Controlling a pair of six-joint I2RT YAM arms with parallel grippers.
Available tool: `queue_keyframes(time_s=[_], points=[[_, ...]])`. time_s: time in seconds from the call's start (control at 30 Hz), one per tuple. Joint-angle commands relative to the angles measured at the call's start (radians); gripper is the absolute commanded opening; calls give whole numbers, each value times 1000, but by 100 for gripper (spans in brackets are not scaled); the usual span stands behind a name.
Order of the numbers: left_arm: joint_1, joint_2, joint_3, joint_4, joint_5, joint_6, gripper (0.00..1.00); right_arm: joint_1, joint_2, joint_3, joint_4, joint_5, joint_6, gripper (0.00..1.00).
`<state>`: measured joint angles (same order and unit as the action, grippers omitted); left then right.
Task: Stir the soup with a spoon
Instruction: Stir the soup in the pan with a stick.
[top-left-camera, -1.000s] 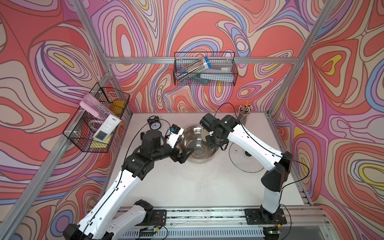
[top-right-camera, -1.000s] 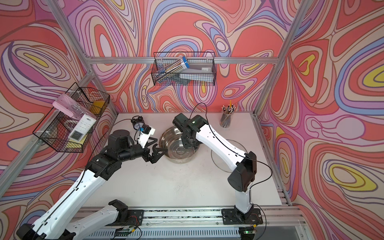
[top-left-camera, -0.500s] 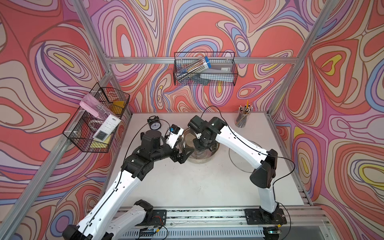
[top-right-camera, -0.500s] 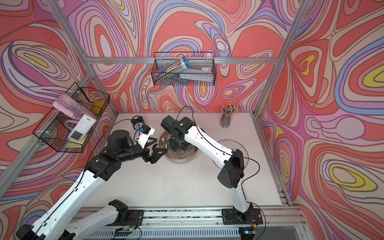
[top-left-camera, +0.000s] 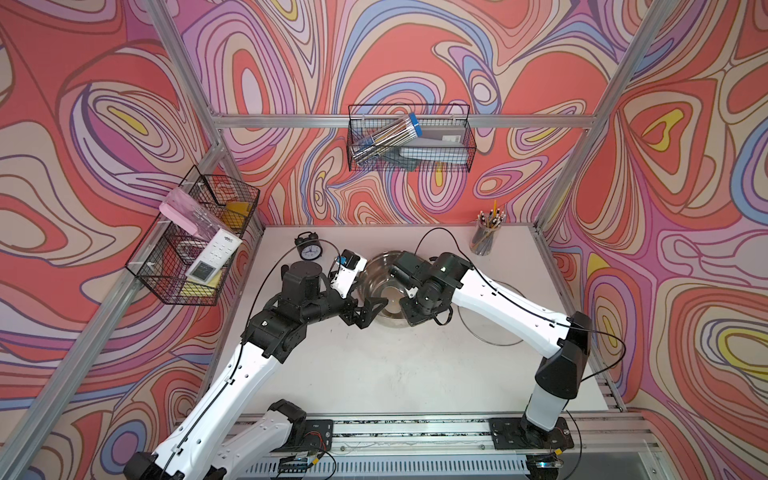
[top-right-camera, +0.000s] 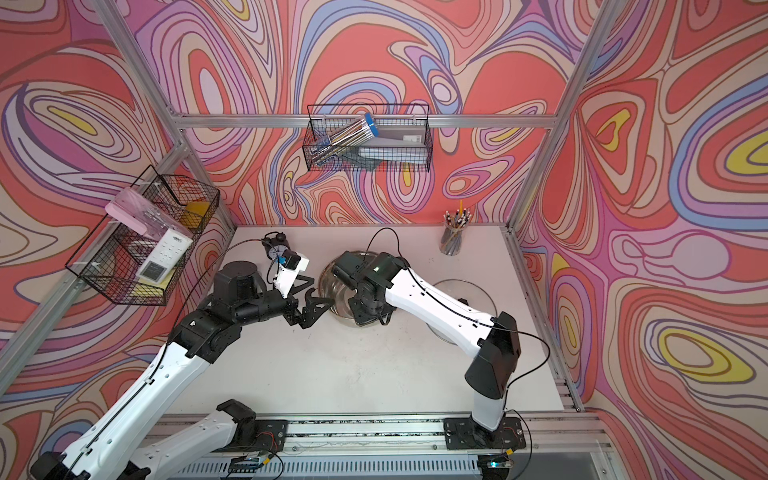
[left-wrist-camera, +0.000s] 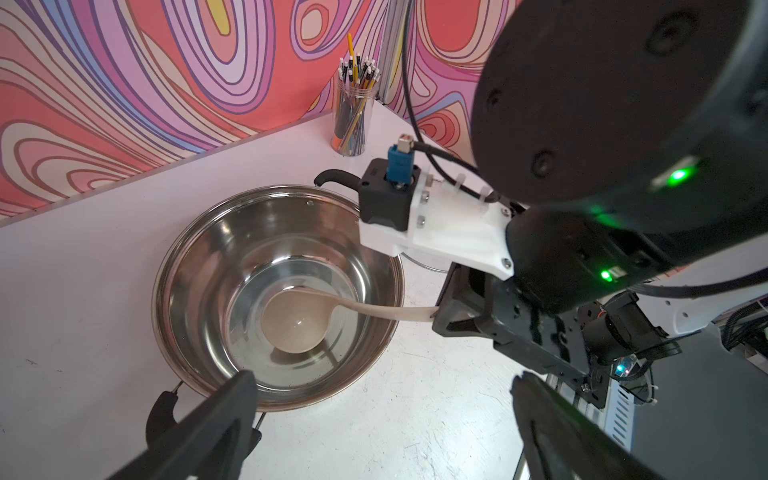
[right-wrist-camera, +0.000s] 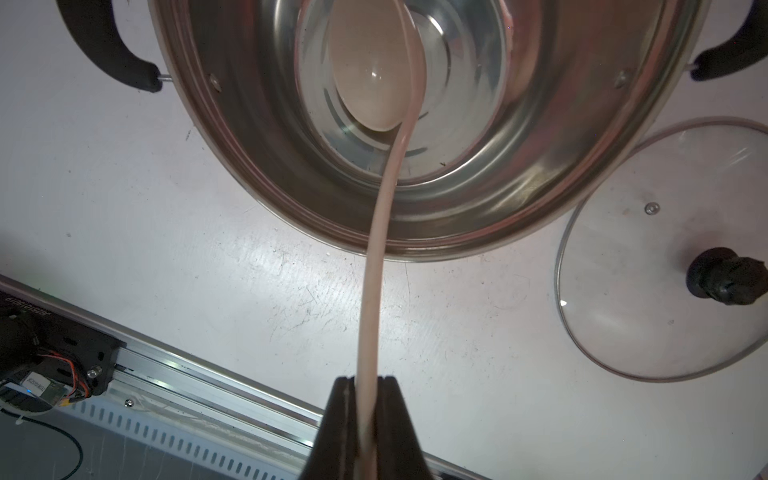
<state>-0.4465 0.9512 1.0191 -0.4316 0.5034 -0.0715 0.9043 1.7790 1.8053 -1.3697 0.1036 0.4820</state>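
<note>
The right gripper (right-wrist-camera: 365, 384) is clamped tight on the handle end of the spoon (right-wrist-camera: 374, 266). The handle runs ahead of it over the pot (right-wrist-camera: 478, 208) rim, its bowl low inside. The left gripper (left-wrist-camera: 382, 384) hangs spread wide, empty, with the pot's near rim just beyond its fingertips.

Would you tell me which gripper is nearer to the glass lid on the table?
Right. The right gripper, shut on the spoon, hangs at the pot edge toward the glass lid; the left gripper, open, is at the pot's opposite edge.
</note>
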Motion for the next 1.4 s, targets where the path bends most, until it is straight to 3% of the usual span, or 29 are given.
queue_keyframes(time_s=[0.0, 0.3, 0.6, 0.93, 1.17, 1.37], points=[[-6, -3, -14, 3, 19, 8, 99, -3, -36, -36, -26, 70, 31, 0], [-6, -3, -10, -4, 10, 24, 99, -108, -13, 13, -28, 96, 5, 0], [-6, -4, -5, -11, 4, 32, 99, -159, 120, 150, -23, 93, -58, 0], [-6, -5, -5, -16, -1, 30, 99, -146, 258, 355, 0, -43, -89, 0], [-7, -12, -9, -13, -4, 20, 99, -80, 237, 330, -2, -81, -105, 0], [-6, -17, -17, -9, -6, 5, 99, -40, 145, 205, 26, -86, -67, 0]])
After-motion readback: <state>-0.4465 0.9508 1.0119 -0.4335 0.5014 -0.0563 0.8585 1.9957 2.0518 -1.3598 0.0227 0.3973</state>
